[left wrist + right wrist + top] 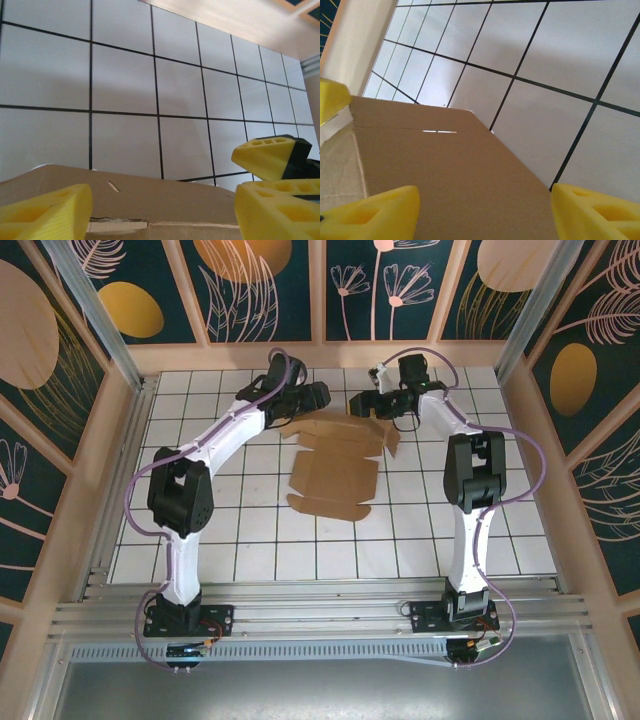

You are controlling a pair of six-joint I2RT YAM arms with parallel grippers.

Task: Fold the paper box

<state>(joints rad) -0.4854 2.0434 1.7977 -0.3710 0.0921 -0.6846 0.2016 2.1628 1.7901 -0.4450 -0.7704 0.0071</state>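
Two arms reach over the far end of the paper box [335,470], an irregular brown sheet with flaps and creases that lies mostly flat in the middle of the white-tiled bench [240,535]. Its near edge faces the arm bases and its far edge lies under the two wrists. The left tool [312,398] hangs over the far left part of the sheet. The right tool [365,405] hangs over the far right part, just beside the left one.

From the left wrist, that tool's yellow fingers [45,212] stand wide apart, released. A cardboard flap [160,197] with a small slot runs across the gap between them, and I cannot tell whether either finger touches it. One yellow finger of the right tool [262,156], black at its back, shows just beyond the left tool's right-hand finger.

From the right wrist, the right tool's own fingers [370,215] are also spread, clenching nothing. A brown panel [460,175] with a narrow slit lies across their gap, lifted off the tiles. At the left of that view a crease joins it to a paler face.
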